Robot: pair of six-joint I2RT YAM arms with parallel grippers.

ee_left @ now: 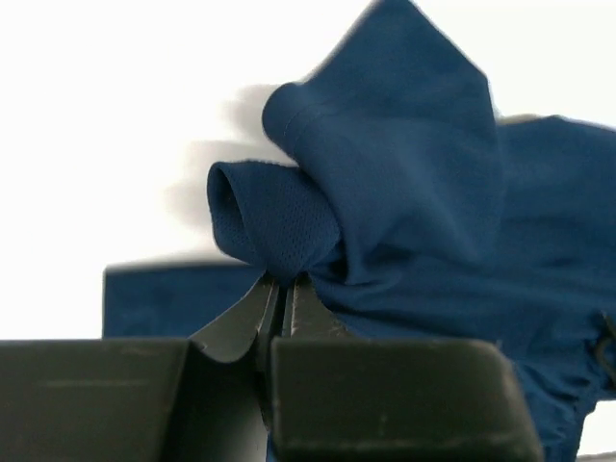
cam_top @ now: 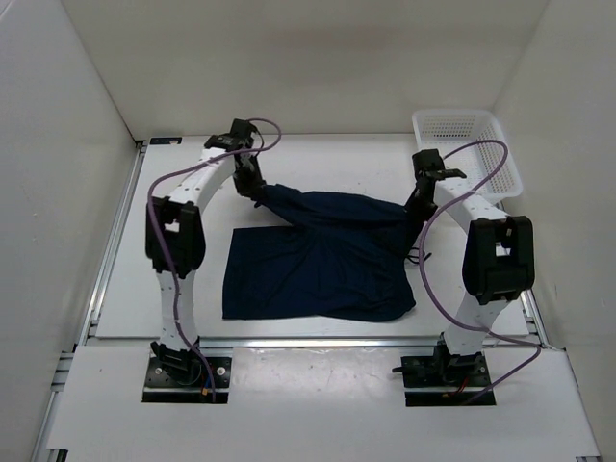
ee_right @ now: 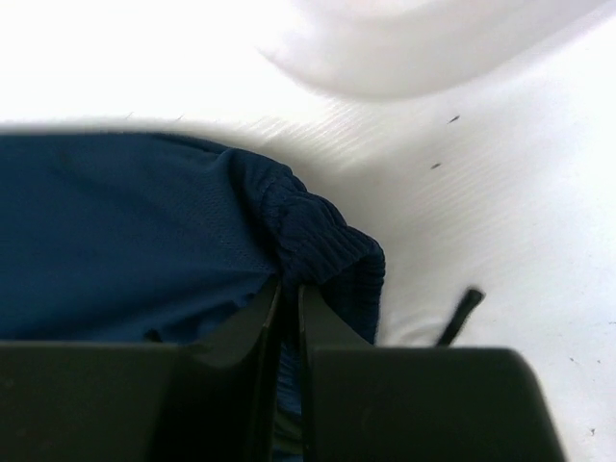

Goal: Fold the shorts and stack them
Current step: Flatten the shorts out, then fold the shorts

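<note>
– Shorts (cam_top: 318,265): where do we have them?
– In the middle of the tabletop (cam_top: 327,164). Most of the dark navy cloth lies flat, spread toward our bases. The far edge is raised off the surface and strung between our two sets of jaws.
– Both clenched?
– Yes. The left jaws are pinched on a bunched fold at the far left corner, and the right jaws on the ribbed band at the far right corner. Each wrist view shows cloth squeezed between closed tips.
– What does the next move turn on?
– We judge it is this: the held edge runs left to right, and all the loose cloth lies on the near side of the jaws. Folding would mean carrying that edge toward us with both arms together, the left arm (cam_top: 178,231) and right arm (cam_top: 496,255) each on its own corner. Neither is nearer.
– What can't we see?
– How many layers each pinch holds. From above, the wrists cover both corners. A thin dark strand (ee_right: 460,313) lies beside the right jaws, and we cannot tell whether it is drawstring or cable.
</note>
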